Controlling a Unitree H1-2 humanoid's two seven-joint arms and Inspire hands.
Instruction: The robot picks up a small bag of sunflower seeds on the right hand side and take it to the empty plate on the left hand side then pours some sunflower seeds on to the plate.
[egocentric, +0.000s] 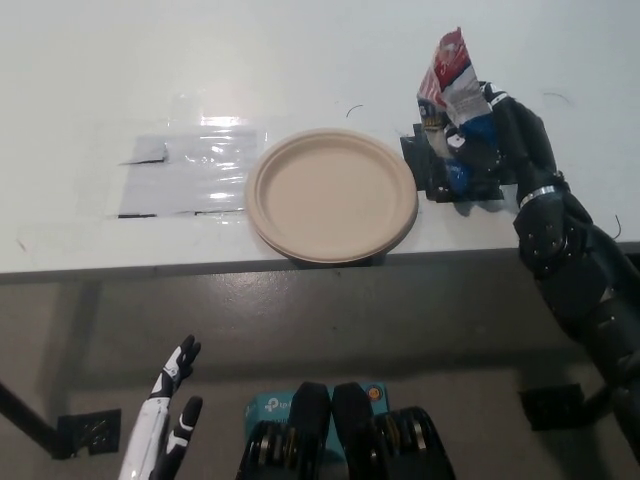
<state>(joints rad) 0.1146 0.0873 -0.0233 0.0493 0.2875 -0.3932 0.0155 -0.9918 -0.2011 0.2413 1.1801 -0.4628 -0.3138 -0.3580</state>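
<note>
White table (300, 60) had lots of bare room behind the plate (331, 194), which sat right at the front edge. My right hand (500, 150) gripped the seed bag (450, 85), upright, just right of the plate. I feared tipping early would spill seeds off the table. My left hand (165, 435) hung low, fingers spread, holding nothing.
</note>
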